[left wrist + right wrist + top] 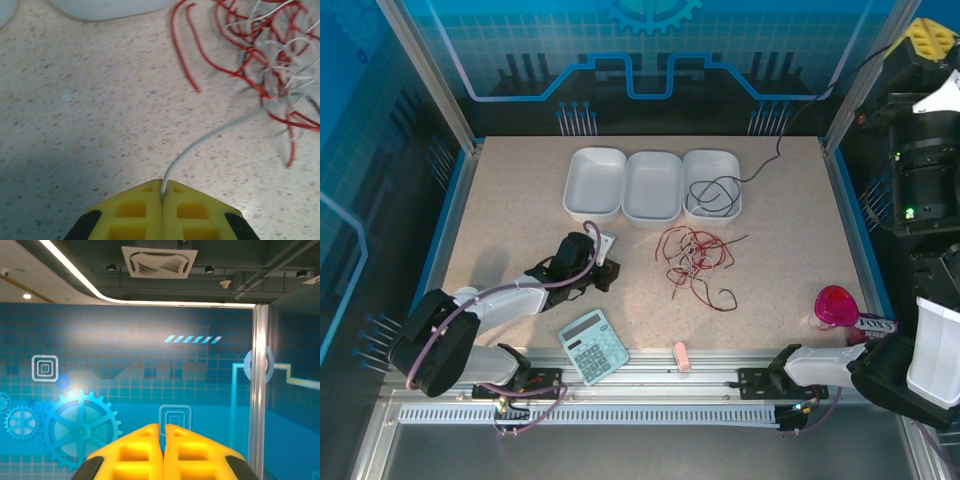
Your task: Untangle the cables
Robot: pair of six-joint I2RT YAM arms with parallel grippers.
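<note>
I see the cables (pixel 692 262) as a red tangle laced with white and black strands on the speckled beige worktop (pixel 510 220). My left tool (pixel 162 195) and right tool (pixel 162 427) are yellow with black trim. At 12 o'clock the trays (pixel 653 185) are white. At 7 o'clock the calculator (pixel 593 345) is teal. The back wall (pixel 80 390) is blue, patterned with grids and gears.

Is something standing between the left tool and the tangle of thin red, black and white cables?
Nothing visible. The left tool is shut on one thin white cable, which runs across the speckled table to the tangle.
</note>
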